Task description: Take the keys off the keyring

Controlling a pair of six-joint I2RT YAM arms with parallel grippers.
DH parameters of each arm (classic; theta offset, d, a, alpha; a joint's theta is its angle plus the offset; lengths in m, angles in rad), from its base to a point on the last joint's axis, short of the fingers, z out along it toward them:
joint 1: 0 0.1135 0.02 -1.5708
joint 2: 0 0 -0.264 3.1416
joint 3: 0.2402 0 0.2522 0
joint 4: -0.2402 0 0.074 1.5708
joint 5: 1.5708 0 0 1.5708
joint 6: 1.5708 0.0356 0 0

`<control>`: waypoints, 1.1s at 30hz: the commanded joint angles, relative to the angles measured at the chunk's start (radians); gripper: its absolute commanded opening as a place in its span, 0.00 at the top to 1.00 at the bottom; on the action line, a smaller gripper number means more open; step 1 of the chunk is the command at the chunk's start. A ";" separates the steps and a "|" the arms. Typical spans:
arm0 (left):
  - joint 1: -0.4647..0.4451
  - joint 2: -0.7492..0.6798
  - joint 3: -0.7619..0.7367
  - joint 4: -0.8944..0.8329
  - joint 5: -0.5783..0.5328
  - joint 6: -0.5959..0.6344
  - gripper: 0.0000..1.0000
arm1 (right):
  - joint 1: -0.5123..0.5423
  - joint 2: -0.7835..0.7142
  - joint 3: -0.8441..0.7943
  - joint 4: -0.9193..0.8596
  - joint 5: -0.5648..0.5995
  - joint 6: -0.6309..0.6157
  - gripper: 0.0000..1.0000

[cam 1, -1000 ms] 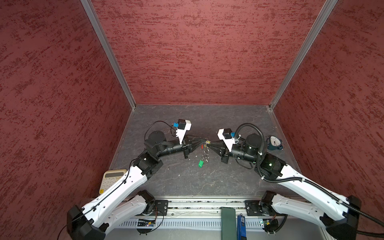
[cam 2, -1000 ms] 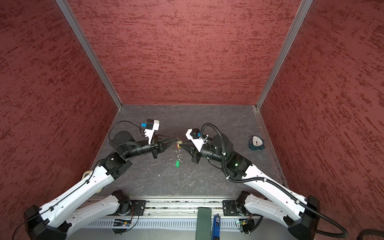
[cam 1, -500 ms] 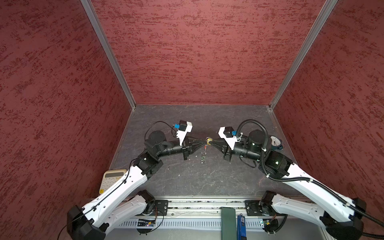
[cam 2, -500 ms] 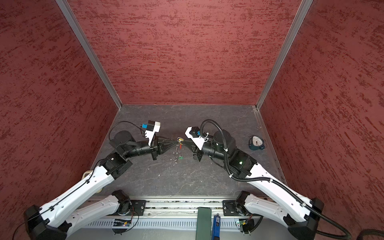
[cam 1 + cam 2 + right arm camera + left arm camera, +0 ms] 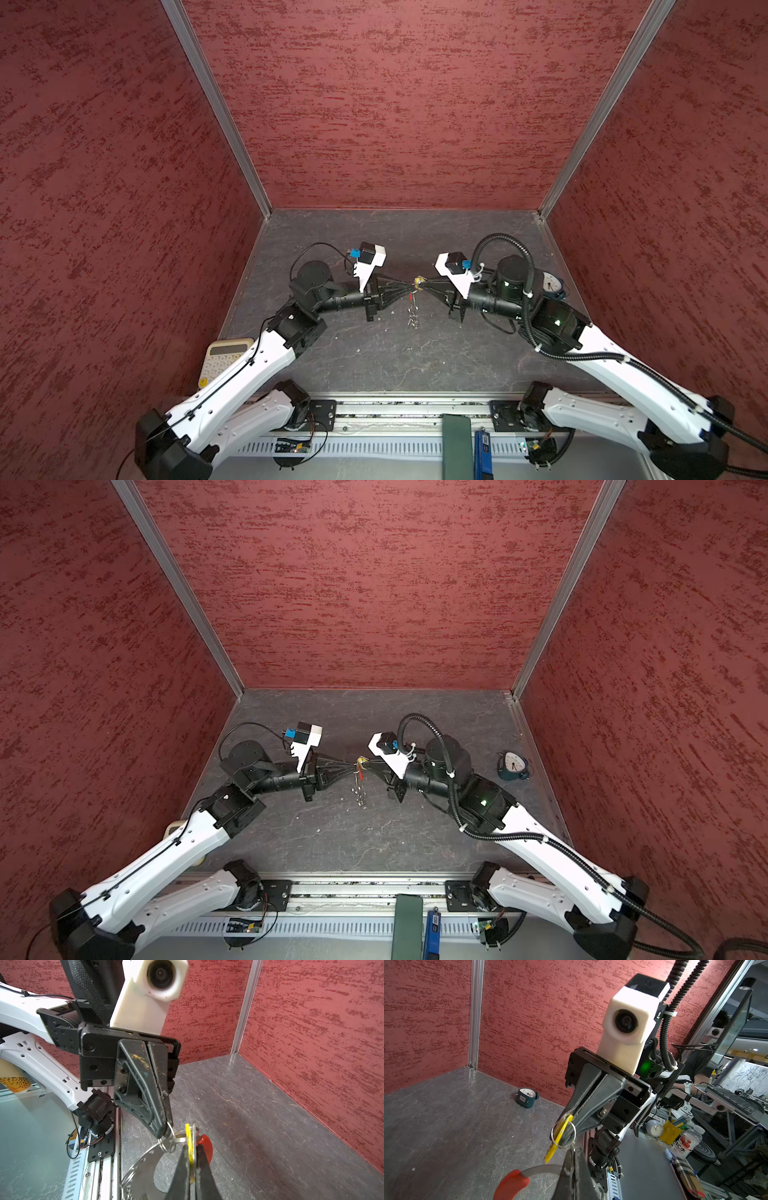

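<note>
Left end effector (image 5: 165,1130): jaws together, pinched on a small silver ring of the keyring (image 5: 143,1160).
Keyring: held aloft over mid-worktop (image 5: 374,357); red sleeve (image 5: 205,1144) and loose rings hanging below.
Yellow key (image 5: 188,1140): between the 2 tips, its ring not yet free.
Right end effector (image 5: 570,1118): clamped flat on the yellow key.
Green key: not made out.
Risk: thin pinch on wire likely to slip under opposing pull; ring liable to twist and jam instead of unthreading; possible drop of the whole bunch.

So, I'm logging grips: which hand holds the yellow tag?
The right hand: the yellow tag sits clamped between its fingers, while the left hand pinches only a metal ring.
</note>
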 commanded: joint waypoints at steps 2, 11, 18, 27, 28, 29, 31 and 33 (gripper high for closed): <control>-0.007 -0.004 -0.005 0.042 0.121 0.001 1.00 | -0.050 -0.001 0.050 0.030 0.023 -0.003 1.00; -0.010 -0.009 -0.017 0.108 0.183 -0.036 1.00 | -0.107 0.014 0.044 0.051 -0.019 0.039 1.00; 0.000 -0.041 -0.040 0.146 0.104 -0.062 1.00 | -0.120 0.014 0.008 0.069 -0.044 0.070 1.00; 0.089 -0.047 -0.109 0.385 0.055 -0.233 1.00 | -0.118 0.026 -0.062 0.133 -0.096 0.133 1.00; 0.095 -0.044 -0.111 0.403 0.057 -0.244 1.00 | -0.118 0.025 -0.067 0.139 -0.098 0.139 1.00; 0.096 -0.042 -0.114 0.417 0.057 -0.253 1.00 | -0.119 0.022 -0.075 0.145 -0.101 0.145 1.00; 0.101 -0.040 -0.117 0.431 0.044 -0.259 1.00 | -0.116 0.023 -0.082 0.151 -0.113 0.156 1.00; 0.107 -0.037 -0.119 0.444 0.032 -0.262 1.00 | -0.104 0.025 -0.089 0.155 -0.109 0.159 1.00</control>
